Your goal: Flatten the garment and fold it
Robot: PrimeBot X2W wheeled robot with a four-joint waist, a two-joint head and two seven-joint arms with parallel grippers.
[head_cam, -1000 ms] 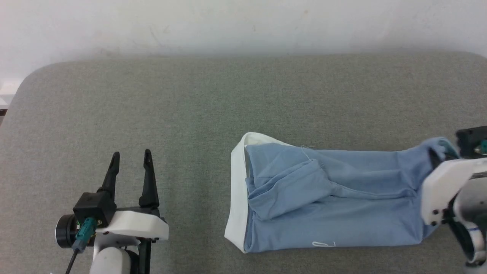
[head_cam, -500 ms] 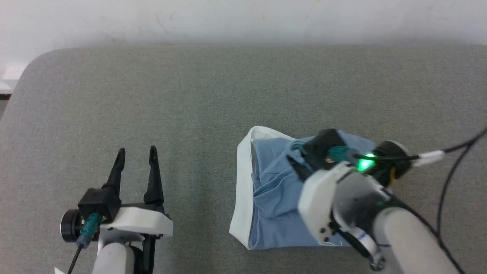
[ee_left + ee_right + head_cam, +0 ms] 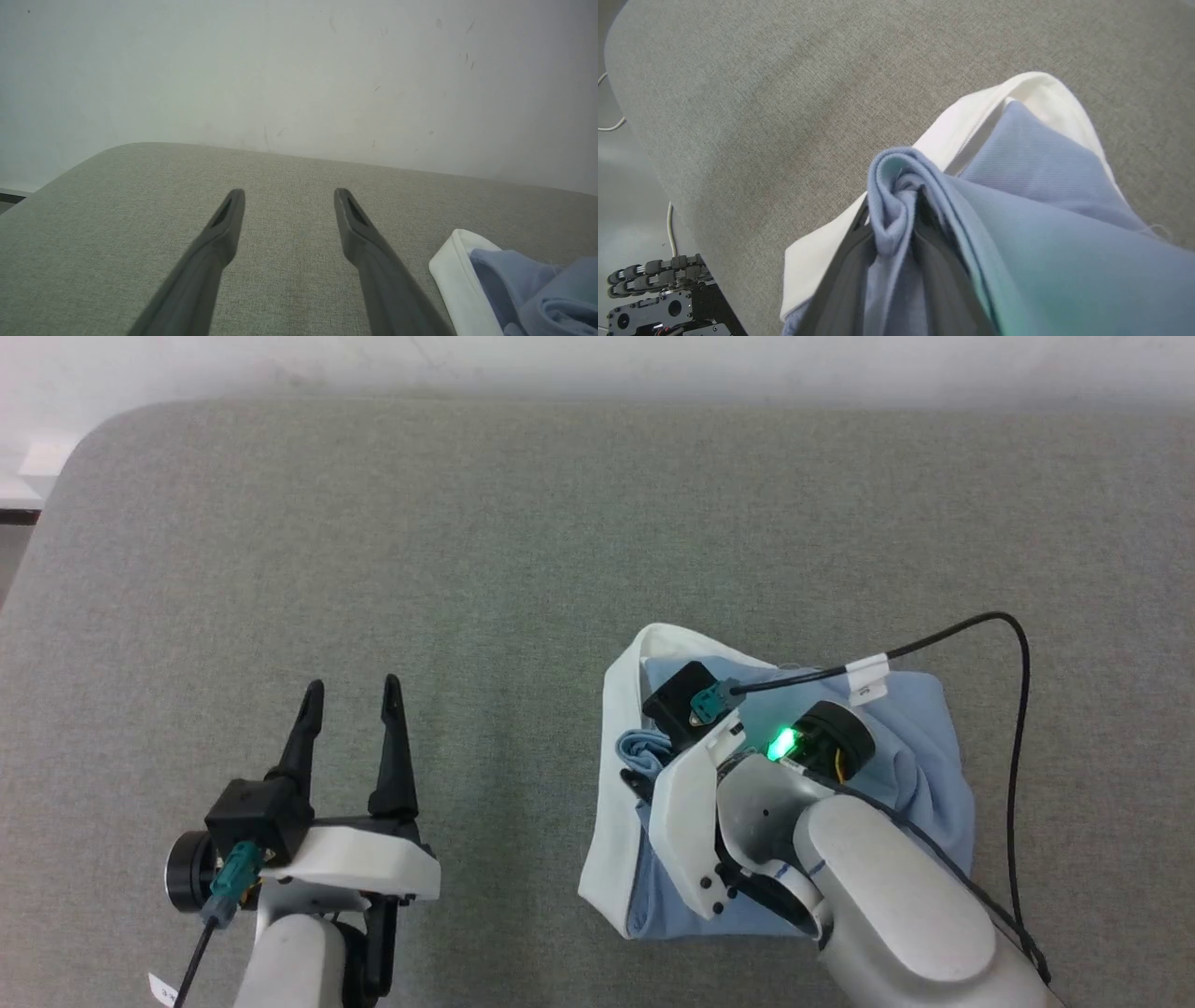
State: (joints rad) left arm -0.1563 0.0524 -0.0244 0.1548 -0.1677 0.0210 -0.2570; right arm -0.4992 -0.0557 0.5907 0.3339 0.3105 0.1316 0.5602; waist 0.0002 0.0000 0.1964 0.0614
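Several layers, by the look of it: the garment, a light blue polo shirt of soft jersey, lies doubled in a compact heap right of centre on the grey-green cloth-covered table. Its broad white hem band forms the left-hand edge.

Right gripper: down at the hem end, its two dark fingers either side of a bunched roll of blue cloth, which is pinched between them.

Left gripper: fingers well apart, empty, parked over bare table well to the left of the shirt.

Assessment: the step in hand appears to be a crosswise fold, with the far end carried over toward the hem. It looks nearly complete.

Next move calls for freeing the cloth and drawing the fingers out low and straight, without dragging the upper layer along. That layer is rumpled toward its right edge, so smoothing will likely be needed.
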